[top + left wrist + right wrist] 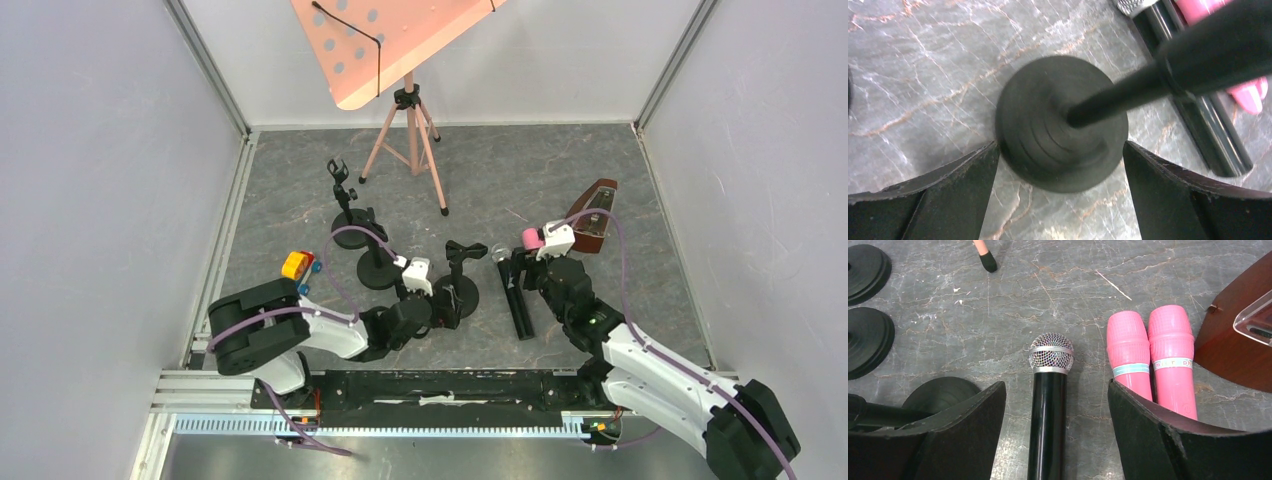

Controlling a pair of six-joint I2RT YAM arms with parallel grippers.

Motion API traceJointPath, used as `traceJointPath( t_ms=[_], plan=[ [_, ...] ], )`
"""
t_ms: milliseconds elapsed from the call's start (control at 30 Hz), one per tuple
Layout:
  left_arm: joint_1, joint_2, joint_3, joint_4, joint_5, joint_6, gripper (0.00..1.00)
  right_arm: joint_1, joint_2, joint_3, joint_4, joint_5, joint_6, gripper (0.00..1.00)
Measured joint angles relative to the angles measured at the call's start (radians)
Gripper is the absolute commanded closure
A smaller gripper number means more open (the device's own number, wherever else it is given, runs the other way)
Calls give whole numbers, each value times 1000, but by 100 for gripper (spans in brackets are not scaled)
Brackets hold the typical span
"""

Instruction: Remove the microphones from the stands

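- Microphone [1048, 410]: black barrel with a silver mesh head, lying flat on the tabletop [560, 170] just beside the nearest stand [455, 295]. The head points away from the arm bases, and the microphone sits in no clip.
- Nearest stand: upright on a round base. Its clip [462, 250] looks empty in the top view. Two further stands [350, 235] are behind it, to the left.
- Right tool [1055, 385]: fingers spread, one on each side of the barrel. No contact is visible and no grip is made.
- Left tool [1060, 150]: fingers spread and straddling the stand's base [1063, 125], holding nothing. Whether they touch the base cannot be confirmed.
- Handling, judged: the body is rigid and probably fairly heavy for its size. The smooth finish is likely to be slippery against the fingers. Being round, it could roll on the tabletop if pushed off-centre.
- Weak point, judged: the mesh head could dent and is not a place to clamp.
- Recommended hold: across the barrel, below the silver ring and toward the middle for balance, with the fingers closing squarely.
- Neighbours: two pink microphones [1130, 355] lie just beside the right tool's outer finger, with a wooden metronome [1238, 340] beyond them. A wide approach could catch them.
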Motion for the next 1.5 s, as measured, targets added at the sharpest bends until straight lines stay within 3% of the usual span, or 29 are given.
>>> traceJointPath(
  t_ms=[200,567,833,1000,1200,1333,1500],
  plan=[
    [96,57,43,48,63,3,0,-2,87,87,-76,-29,1,23],
    [160,-32,-27,60,233,10,0,-64,311,172,-139,-326,2,34],
    [161,-140,-37,18,356,73,0,-72,311,172,-145,-406,-7,28],
    [161,-264,-37,-71,388,130,0,-72,275,172,-148,-338,-23,21],
    [160,-465,-35,-275,395,211,0,-77,125,167,-148,-251,-35,21],
    [160,-623,-35,-395,414,258,0,-79,108,169,-139,-339,-45,24],
    [160,-791,-21,-546,430,300,0,-78,233,213,-196,-528,-79,25]
  ],
)
